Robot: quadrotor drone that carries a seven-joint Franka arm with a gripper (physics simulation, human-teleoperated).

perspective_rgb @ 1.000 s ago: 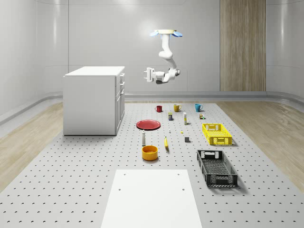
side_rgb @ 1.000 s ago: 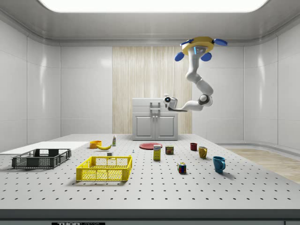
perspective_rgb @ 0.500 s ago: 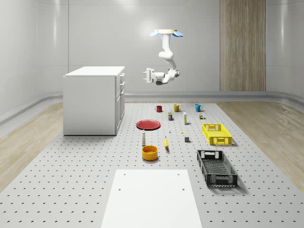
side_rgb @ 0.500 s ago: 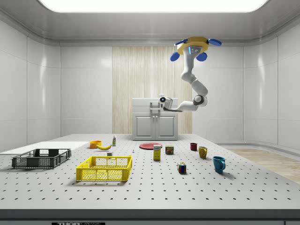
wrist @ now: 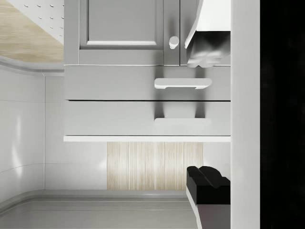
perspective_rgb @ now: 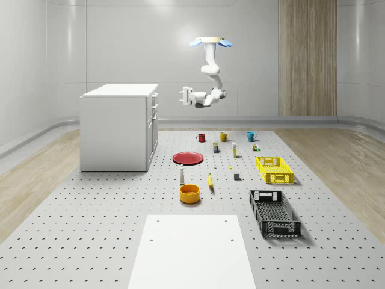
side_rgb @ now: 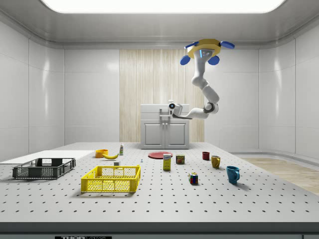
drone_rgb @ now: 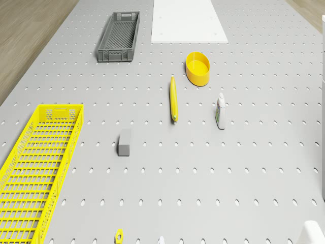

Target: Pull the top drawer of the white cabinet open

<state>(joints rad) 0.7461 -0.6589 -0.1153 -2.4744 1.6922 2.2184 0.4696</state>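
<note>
The white cabinet [perspective_rgb: 117, 129] stands at the whole-scene view's left, with its drawers shut. Its top drawer [perspective_rgb: 154, 96] faces my arm. The drone [perspective_rgb: 212, 42] hovers high over the far end of the table, to the right of the cabinet. My gripper [perspective_rgb: 182, 95] reaches toward the drawer front at drawer height, a short gap away. In the wrist view the top drawer [wrist: 119, 118] and its handle [wrist: 182, 122] are straight ahead. My gripper [wrist: 207, 114] is open, one fingertip [wrist: 207, 183] dark and the other pale. In the side view the gripper [side_rgb: 169, 109] hangs in front of the cabinet [side_rgb: 165, 132].
On the table lie a red plate [perspective_rgb: 188, 158], several mugs [perspective_rgb: 224, 136], a yellow crate [perspective_rgb: 275, 169], a black crate [perspective_rgb: 274, 212], a yellow bowl [drone_rgb: 198, 68], a banana [drone_rgb: 173, 99], a bottle [drone_rgb: 220, 111] and a grey block [drone_rgb: 124, 142]. A white sheet [perspective_rgb: 192, 250] covers the near end.
The drone and arm have drifted toward the cabinet, leftward in both fixed views. The gripper is closer to the drawer front and slightly lower. The drawers are as before.
</note>
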